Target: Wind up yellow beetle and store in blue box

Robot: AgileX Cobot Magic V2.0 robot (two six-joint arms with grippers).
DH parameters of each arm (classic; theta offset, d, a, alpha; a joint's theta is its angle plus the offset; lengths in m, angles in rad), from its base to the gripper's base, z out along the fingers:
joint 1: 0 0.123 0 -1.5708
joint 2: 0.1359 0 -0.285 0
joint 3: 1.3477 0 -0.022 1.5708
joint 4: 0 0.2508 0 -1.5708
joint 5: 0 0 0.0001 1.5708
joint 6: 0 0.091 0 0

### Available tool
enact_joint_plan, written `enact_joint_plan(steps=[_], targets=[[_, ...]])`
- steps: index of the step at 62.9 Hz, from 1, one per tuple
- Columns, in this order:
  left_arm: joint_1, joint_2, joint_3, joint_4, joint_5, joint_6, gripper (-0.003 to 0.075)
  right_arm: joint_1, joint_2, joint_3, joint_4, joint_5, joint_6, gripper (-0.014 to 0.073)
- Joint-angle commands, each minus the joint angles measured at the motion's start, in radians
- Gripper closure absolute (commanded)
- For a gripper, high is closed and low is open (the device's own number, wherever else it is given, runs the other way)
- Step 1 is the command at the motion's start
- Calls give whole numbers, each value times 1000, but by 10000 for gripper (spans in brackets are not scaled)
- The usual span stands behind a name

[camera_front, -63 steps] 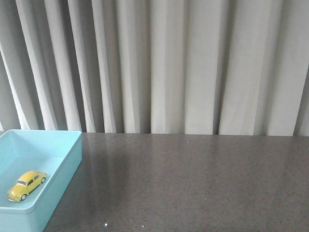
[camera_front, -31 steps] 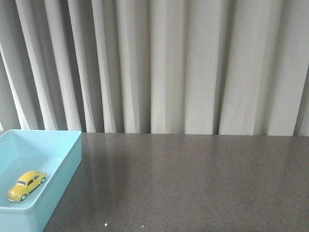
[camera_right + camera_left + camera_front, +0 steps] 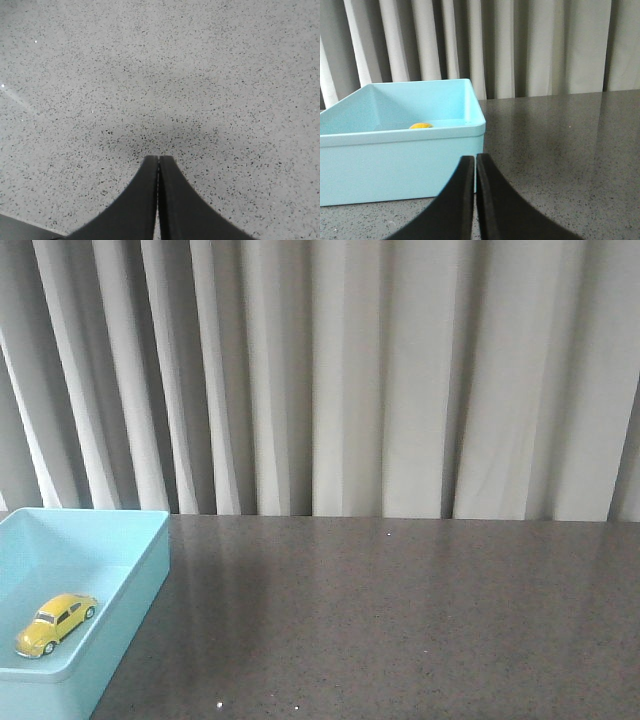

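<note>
The yellow beetle [image 3: 55, 623] lies inside the blue box [image 3: 140, 580] at the table's front left, on the box floor, apart from the walls. In the left wrist view only its yellow roof [image 3: 421, 126] shows above the box's near wall [image 3: 395, 165]. My left gripper [image 3: 475, 159] is shut and empty, just in front of that near wall. My right gripper [image 3: 158, 160] is shut and empty, above bare speckled tabletop. Neither gripper shows in the front view.
The dark speckled table [image 3: 400, 620] stretches to the right of the box. Grey pleated curtains [image 3: 350, 380] hang behind the table's far edge. The table's near edge shows in the right wrist view [image 3: 20, 225].
</note>
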Motion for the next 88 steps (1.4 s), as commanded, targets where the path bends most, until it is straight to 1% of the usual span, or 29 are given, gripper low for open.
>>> enact_joint_plan(steps=[1,9,23,66,70,73,77,82,88], targets=[[7,-36,-5,41,-55,-65,727,-3,-9,-26,4,-51,-5,601],[10,-112,-2,39,-24,-64,727,-3,-9,-26,4,-51,-5,601],[10,-104,-3,38,21,-64,727,-3,-9,-26,4,-48,-5,601],[10,-104,-3,38,21,-64,727,-3,-9,-26,4,-52,-5,601],[10,-104,-3,38,21,-64,727,-5,-32,-12,-5,-63,-17,601],[10,-104,-3,38,21,-64,727,-19,-63,12,-30,-92,-31,601],[10,-104,-3,38,21,-64,727,-52,-127,65,-39,-172,-31,601],[10,-104,-3,38,21,-64,727,-100,-218,162,-46,-326,-31,601],[10,-104,-3,38,21,-64,727,-160,-356,322,-46,-522,-31,601]])
